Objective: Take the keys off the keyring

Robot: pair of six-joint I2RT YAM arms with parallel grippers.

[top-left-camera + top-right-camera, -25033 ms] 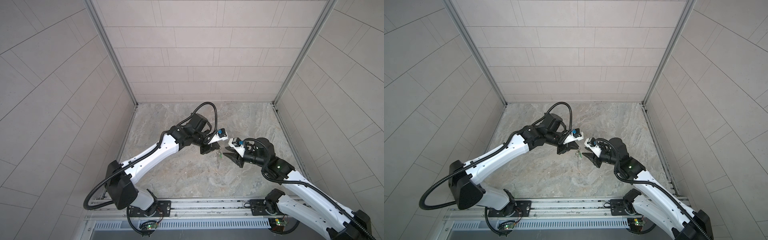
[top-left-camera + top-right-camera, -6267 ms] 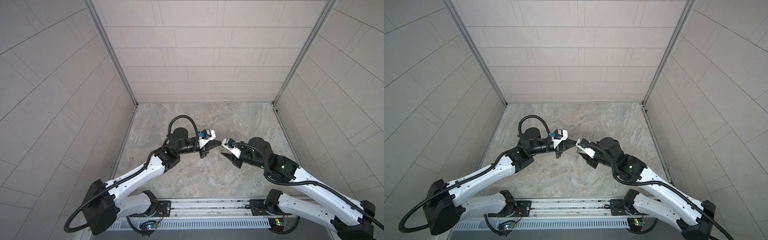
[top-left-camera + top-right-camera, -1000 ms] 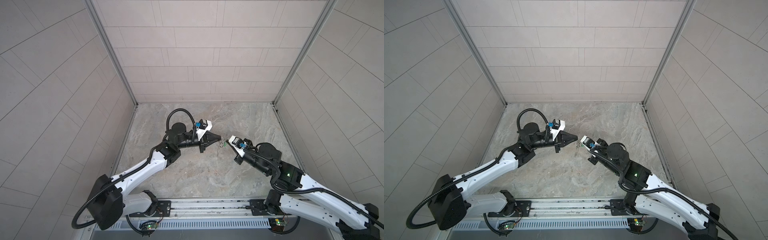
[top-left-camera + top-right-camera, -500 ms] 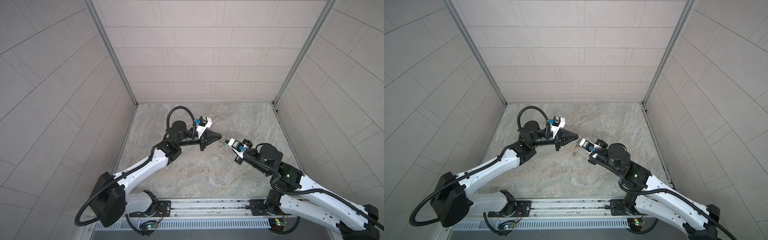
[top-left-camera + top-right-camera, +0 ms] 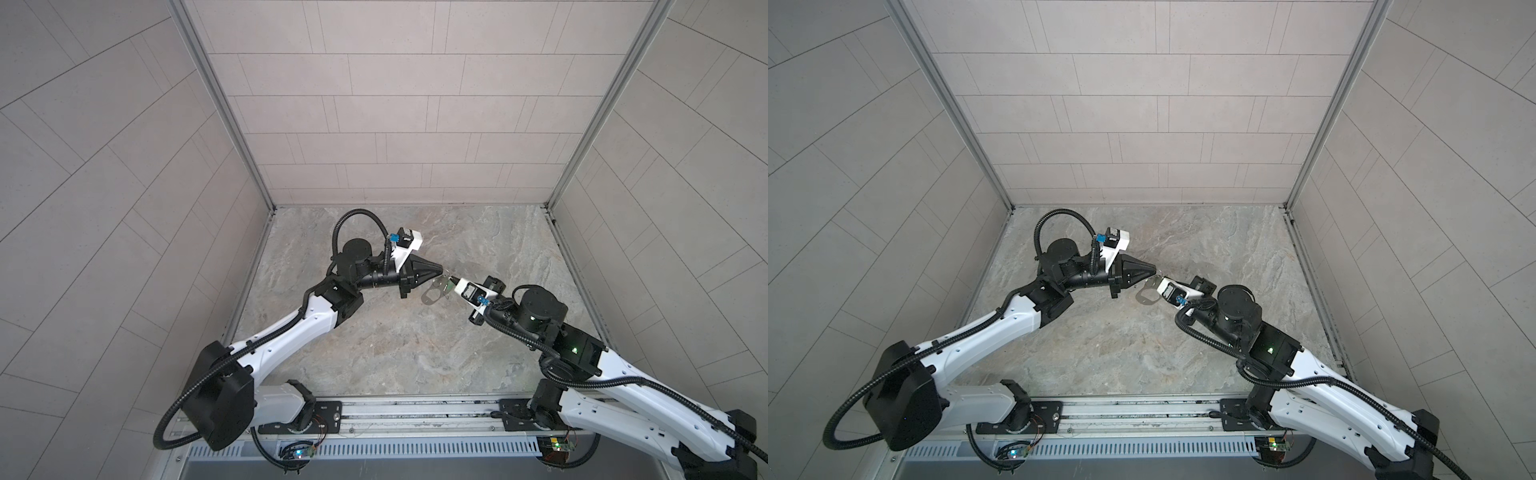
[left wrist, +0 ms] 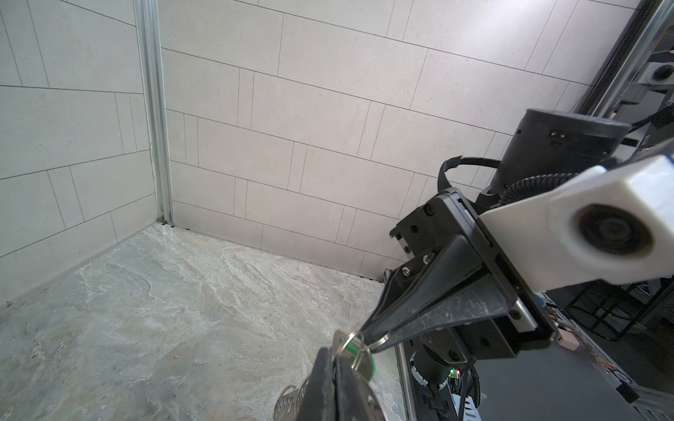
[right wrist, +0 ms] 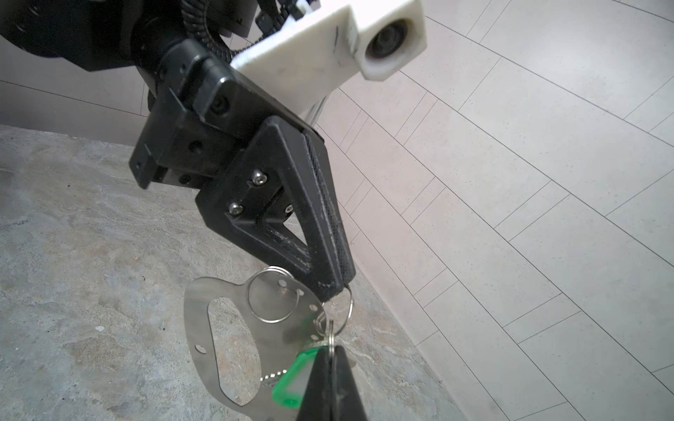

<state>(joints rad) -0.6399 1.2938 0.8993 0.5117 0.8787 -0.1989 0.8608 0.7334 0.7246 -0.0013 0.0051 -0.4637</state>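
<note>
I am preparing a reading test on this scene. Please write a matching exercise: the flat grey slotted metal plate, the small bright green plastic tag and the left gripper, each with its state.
Things:
1. flat grey slotted metal plate
2. bright green plastic tag
3. left gripper

States:
a. shut on a silver wire loop
b. dangling from such loops
c. closest to the tips of the right gripper

Pairs: 1-b, 2-c, 3-a.

Readable text: I find none in any view.
Camera mount (image 5: 1119, 244): a dark patch on top, too small for me to read.
</note>
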